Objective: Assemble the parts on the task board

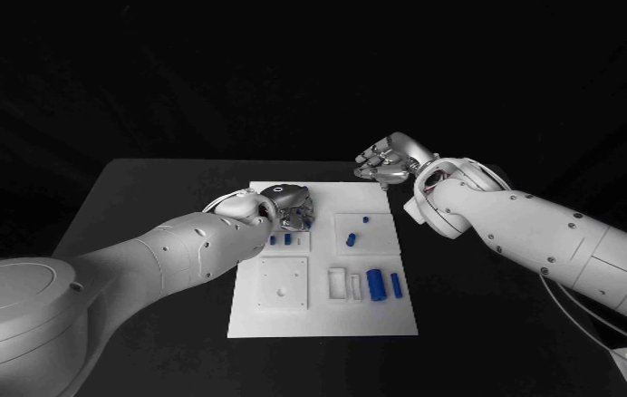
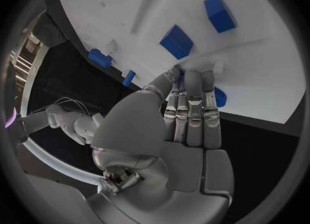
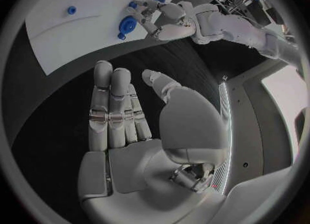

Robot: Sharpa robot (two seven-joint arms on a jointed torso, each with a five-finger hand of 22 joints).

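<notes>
Darkness surrounds the black surface (image 1: 157, 188) in the head view, and the white task board (image 1: 327, 311) lies at its middle as the landmark. The left robot hand (image 1: 290, 205) hangs over the board's far left part, fingers bent downward onto the plate beside two small blue parts (image 1: 280, 239); whether it holds anything cannot be told from here. The right robot hand (image 1: 388, 163) is raised just beyond the board's far right corner, over bare surface, holding nothing. Toward the board's near right stand a large blue cylinder (image 1: 375, 284) and a thinner blue peg (image 1: 396, 285), with another small blue piece (image 1: 352, 238) farther back. In the left wrist view, the left robot hand (image 2: 187, 115) has its fingers bent, with the thumb against them, tips touching the board (image 2: 116, 6) near two blue blocks (image 2: 176, 41); I cannot tell whether it grips a part. In the right wrist view, the right robot hand (image 3: 129, 125) is released, fingers extended and empty above the dark surface (image 3: 58, 105), while the board (image 3: 84, 32) lies beyond with blue parts and the other hand on it.
</notes>
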